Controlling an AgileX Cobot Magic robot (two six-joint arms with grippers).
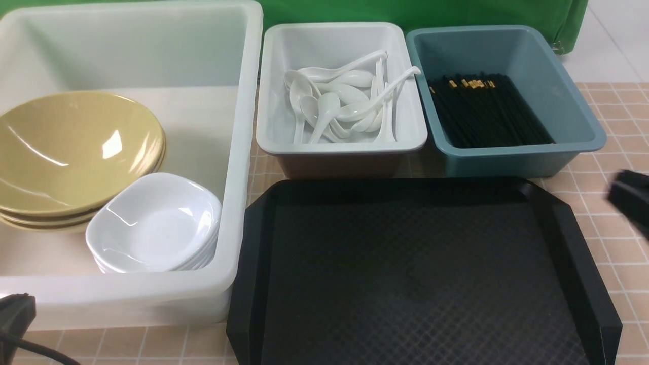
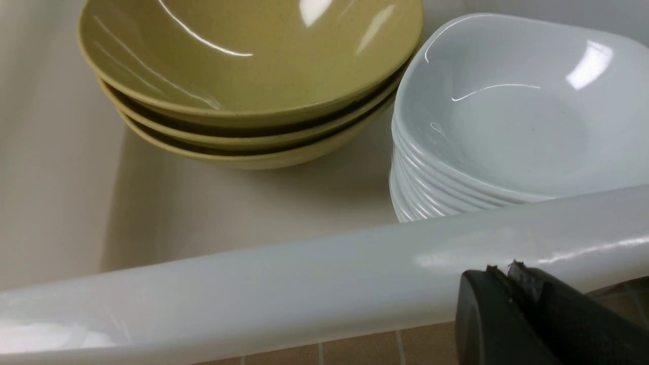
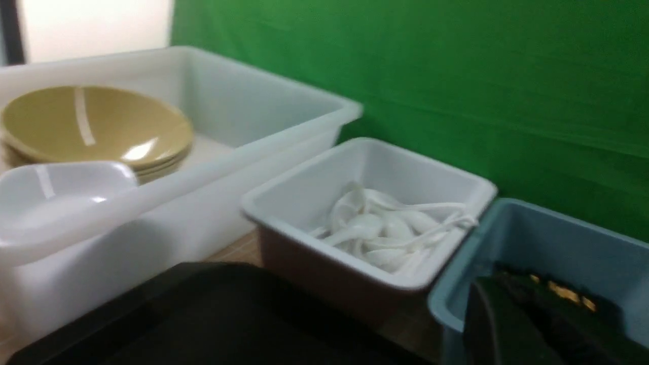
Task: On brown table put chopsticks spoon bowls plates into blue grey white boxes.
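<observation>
A stack of olive bowls (image 1: pixel 71 147) and a stack of white plates (image 1: pixel 152 223) sit in the big white box (image 1: pixel 243 152). White spoons (image 1: pixel 345 101) lie in the grey box (image 1: pixel 334 147). Black chopsticks (image 1: pixel 487 111) lie in the blue box (image 1: pixel 573 86). My left gripper (image 2: pixel 502 271) is shut and empty, just outside the white box's near rim (image 2: pixel 253 284), close to the plates (image 2: pixel 517 116) and the bowls (image 2: pixel 243 66). My right gripper (image 1: pixel 616 190) is blurred at the right edge of the front view. In its wrist view it (image 3: pixel 487 289) looks shut and empty, near the blue box (image 3: pixel 557 238).
A black tray (image 1: pixel 416 274) with nothing on it lies in front of the grey and blue boxes. The three boxes stand side by side on the tiled brown table (image 1: pixel 608 238). A green backdrop (image 3: pixel 456 76) hangs behind them.
</observation>
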